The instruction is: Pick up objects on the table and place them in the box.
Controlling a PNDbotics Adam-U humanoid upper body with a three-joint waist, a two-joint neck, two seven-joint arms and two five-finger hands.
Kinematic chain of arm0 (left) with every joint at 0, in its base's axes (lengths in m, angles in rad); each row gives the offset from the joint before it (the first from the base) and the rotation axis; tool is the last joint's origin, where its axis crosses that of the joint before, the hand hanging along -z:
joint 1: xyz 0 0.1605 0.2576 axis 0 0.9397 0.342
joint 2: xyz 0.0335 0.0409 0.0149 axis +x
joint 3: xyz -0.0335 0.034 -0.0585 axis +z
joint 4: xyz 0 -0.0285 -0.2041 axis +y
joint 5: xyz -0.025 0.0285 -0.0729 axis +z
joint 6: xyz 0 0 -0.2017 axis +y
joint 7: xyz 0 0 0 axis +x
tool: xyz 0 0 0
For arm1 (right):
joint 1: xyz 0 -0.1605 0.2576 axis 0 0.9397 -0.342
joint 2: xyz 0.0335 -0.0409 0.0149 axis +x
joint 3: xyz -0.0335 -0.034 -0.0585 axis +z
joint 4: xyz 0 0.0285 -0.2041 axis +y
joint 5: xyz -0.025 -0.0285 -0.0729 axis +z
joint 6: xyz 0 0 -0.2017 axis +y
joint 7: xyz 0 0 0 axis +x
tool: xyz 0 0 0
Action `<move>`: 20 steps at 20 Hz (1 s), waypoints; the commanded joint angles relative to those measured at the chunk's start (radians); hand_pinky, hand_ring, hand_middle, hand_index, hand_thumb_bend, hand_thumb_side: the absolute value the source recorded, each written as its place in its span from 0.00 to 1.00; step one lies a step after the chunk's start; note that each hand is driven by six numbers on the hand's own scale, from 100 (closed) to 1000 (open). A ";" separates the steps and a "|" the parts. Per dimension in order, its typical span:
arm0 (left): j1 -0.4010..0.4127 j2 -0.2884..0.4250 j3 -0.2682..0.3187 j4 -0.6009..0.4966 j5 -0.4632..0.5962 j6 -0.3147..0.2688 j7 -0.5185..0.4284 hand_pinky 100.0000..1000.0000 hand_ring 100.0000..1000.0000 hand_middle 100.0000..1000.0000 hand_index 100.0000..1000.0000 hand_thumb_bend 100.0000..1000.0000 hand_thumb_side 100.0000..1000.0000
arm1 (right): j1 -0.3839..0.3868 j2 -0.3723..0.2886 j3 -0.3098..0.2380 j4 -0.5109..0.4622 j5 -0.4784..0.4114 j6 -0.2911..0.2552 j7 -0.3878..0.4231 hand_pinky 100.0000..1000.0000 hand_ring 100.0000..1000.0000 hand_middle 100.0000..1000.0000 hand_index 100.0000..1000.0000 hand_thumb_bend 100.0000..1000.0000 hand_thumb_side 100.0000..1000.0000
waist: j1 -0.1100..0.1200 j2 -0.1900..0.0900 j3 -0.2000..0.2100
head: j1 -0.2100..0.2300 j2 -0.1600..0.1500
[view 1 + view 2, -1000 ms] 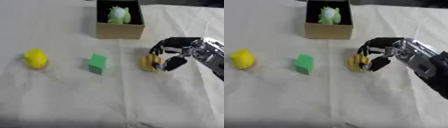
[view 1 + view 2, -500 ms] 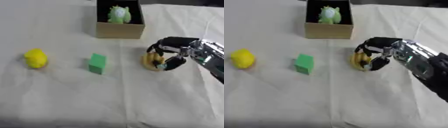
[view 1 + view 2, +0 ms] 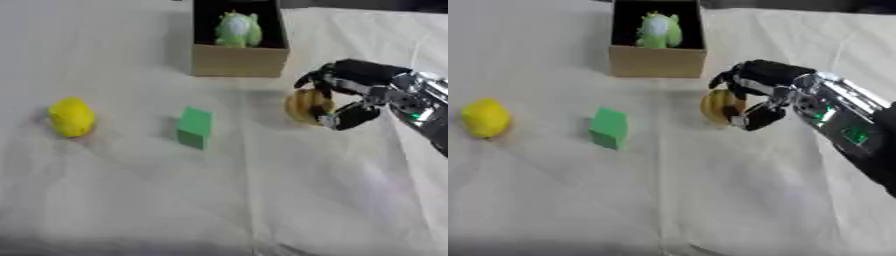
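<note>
A yellow-brown object [image 3: 304, 106] is grasped by the curled right hand [image 3: 350, 95], just before the box [image 3: 239, 60] — one green toy [image 3: 238, 29] is already inside. The green block [image 3: 194, 128] and yellow object [image 3: 71, 116] are left on the cloth.

Yellowish object [image 3: 306, 106] half hidden behind right hand's [image 3: 350, 95] curled fingers
</note>
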 commanded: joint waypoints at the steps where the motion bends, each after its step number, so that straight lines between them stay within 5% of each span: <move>1: -0.011 0.020 0.000 -0.021 0.001 -0.004 -0.001 0.90 0.71 0.73 0.84 0.23 0.60 | -0.013 -0.050 -0.039 -0.057 -0.042 0.019 0.001 0.65 0.49 0.30 0.49 0.00 0.00 | 0.004 -0.019 0.000 | 0.001 0.003; 7: -0.015 0.027 -0.002 -0.021 0.000 -0.006 -0.003 0.90 0.71 0.73 0.84 0.23 0.60 | -0.100 -0.051 -0.091 -0.066 -0.096 0.036 0.000 0.66 0.50 0.32 0.51 0.00 0.00 | 0.004 -0.017 -0.002 | -0.020 -0.004; 13: -0.029 0.039 -0.004 -0.021 -0.001 -0.010 -0.006 0.90 0.71 0.73 0.84 0.22 0.60 | -0.223 0.009 -0.138 0.073 -0.072 0.022 -0.034 0.66 0.51 0.33 0.53 0.00 0.00 | -0.004 0.007 0.022 | -0.046 -0.045; 20: -0.056 0.053 -0.009 -0.021 -0.001 -0.016 -0.012 0.90 0.71 0.73 0.84 0.22 0.61 | -0.315 0.089 -0.199 0.240 -0.023 0.007 -0.106 0.67 0.51 0.33 0.54 0.00 0.00 | -0.038 0.042 0.096 | -0.102 -0.097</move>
